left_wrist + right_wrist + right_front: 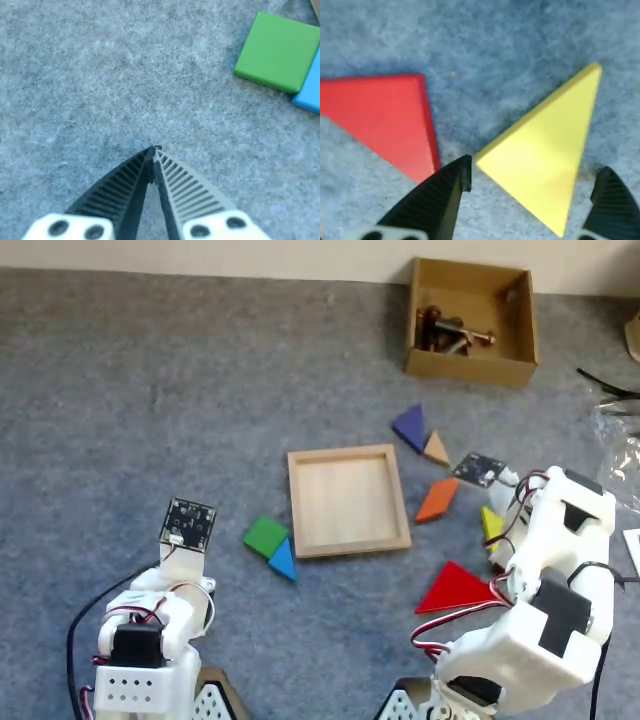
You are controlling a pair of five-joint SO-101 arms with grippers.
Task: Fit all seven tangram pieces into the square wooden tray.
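At the left, the left arm [150,630] is holding its jaws pressed shut on nothing above the bare grey table [140,390]. The green square wooden piece [277,50] and the light-blue triangular piece [310,87] touching it are lying to the right of those jaws, between them and the square wooden tray [348,502], which is sitting empty mid-table. Right of the tray, the large red triangular piece [380,115] and the yellow triangular piece [545,155] are lying close together but apart. The right arm [545,580] is hanging its jaws spread wide astride the yellow triangle, one tip by a corner and the other just off the opposite long edge. This arm is plainly the nearer, so closing would probably be pinching corner against edge, and the piece could be twisting out. The tray is waiting to its left.
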